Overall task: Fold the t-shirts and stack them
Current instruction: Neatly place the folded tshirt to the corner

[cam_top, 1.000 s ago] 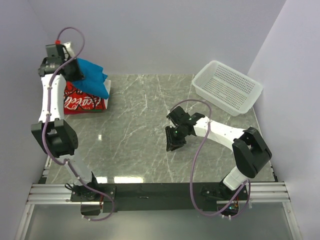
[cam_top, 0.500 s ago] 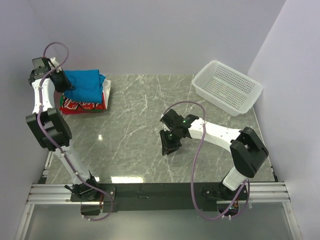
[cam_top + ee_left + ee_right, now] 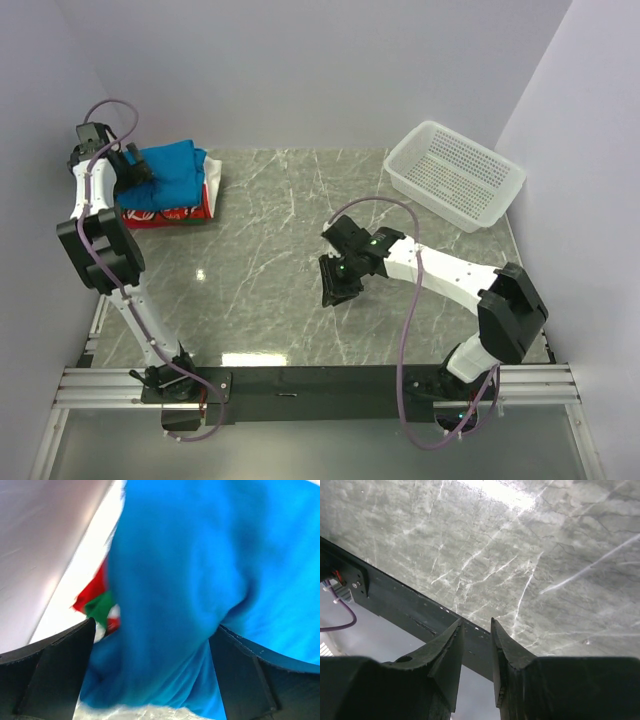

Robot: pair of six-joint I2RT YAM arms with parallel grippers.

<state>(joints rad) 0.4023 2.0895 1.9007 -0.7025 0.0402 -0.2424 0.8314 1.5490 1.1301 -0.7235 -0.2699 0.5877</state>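
Two black fingers of the left gripper [image 3: 154, 625] stand spread wide with the plain bright-blue cotton t-shirt [image 3: 172, 168] bulging between them, so the jaws look released rather than clamped, the cloth resting under its own weight. That fits a put-down: the blue shirt lies bunched on top of the folded red-and-white t-shirt with white script lettering [image 3: 165, 212] in the far-left corner of the grey marbled table [image 3: 270, 230]. A strip of red, white and green shows beneath its near edge. The stack is thus formed, though the blue layer looks rumpled and, I judge, may need squaring so it covers the lower shirt. The right gripper [image 3: 476, 624] hovers over bare tabletop near the middle, well apart from the shirts, its fingers drawn almost together on nothing, seemingly parked clear of the left arm's reach. The white perforated plastic basket [image 3: 455, 172] sits at the far right.
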